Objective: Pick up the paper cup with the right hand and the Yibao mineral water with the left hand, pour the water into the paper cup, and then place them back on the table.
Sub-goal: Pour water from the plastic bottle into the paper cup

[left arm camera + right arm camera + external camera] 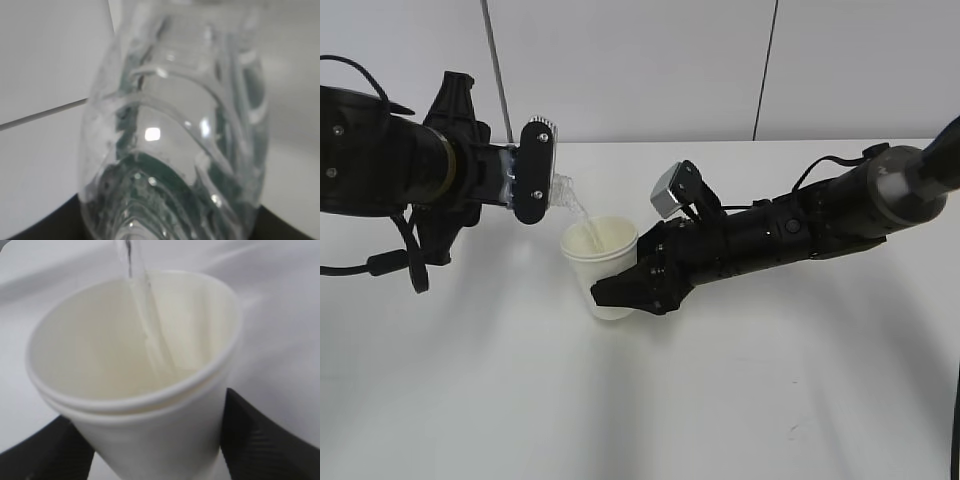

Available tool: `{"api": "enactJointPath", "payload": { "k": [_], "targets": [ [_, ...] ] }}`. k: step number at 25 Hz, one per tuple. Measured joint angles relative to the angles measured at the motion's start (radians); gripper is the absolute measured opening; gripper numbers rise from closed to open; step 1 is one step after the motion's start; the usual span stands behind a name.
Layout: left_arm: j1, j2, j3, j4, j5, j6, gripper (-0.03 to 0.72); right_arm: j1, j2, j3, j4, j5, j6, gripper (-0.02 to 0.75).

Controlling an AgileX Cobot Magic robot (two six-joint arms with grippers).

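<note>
My right gripper (620, 290) is shut on the paper cup (602, 262) and holds it above the table (640, 400). In the right wrist view the cup (135, 380) fills the frame between the black fingers (255, 435). My left gripper (532, 172) is shut on the Yibao mineral water bottle (560, 192), tipped with its mouth over the cup. A thin stream of water (582, 215) falls into the cup and also shows in the right wrist view (145, 315). In the left wrist view the clear ribbed bottle (175, 135) with dark green label fills the frame.
A white wall with a dark vertical seam (765, 70) stands behind the table. A grey pole (498, 70) rises at the back left. The left arm's cable (390, 262) hangs near the table's left side.
</note>
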Motion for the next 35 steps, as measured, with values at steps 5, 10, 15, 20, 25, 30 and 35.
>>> {"api": "enactJointPath", "payload": {
  "k": [5, 10, 15, 20, 25, 30, 35],
  "targets": [
    [0.0, 0.0, 0.0, 0.004, 0.0, 0.0, 0.35, 0.0, 0.0, 0.0, -0.001, 0.0, 0.0, 0.549],
    [0.0, 0.0, 0.0, 0.005, 0.0, 0.0, 0.35, 0.0, 0.0, 0.0, -0.001, 0.0, 0.0, 0.549],
    [0.0, 0.0, 0.0, 0.02, 0.004, 0.0, 0.35, 0.0, 0.0, 0.0, -0.001, 0.0, 0.0, 0.549],
    [0.0, 0.0, 0.0, 0.029, 0.004, 0.0, 0.35, 0.0, 0.0, 0.0, -0.004, 0.0, 0.0, 0.549],
    [0.0, 0.0, 0.0, 0.037, 0.004, 0.0, 0.35, 0.0, 0.0, -0.003, -0.004, 0.0, 0.0, 0.549],
    [0.0, 0.0, 0.0, 0.041, 0.004, 0.0, 0.349, 0.0, 0.0, -0.002, -0.004, 0.0, 0.002, 0.549],
    [0.0, 0.0, 0.0, 0.043, 0.004, 0.0, 0.349, 0.0, 0.0, -0.002, -0.004, 0.0, 0.002, 0.549]
  ]
}}
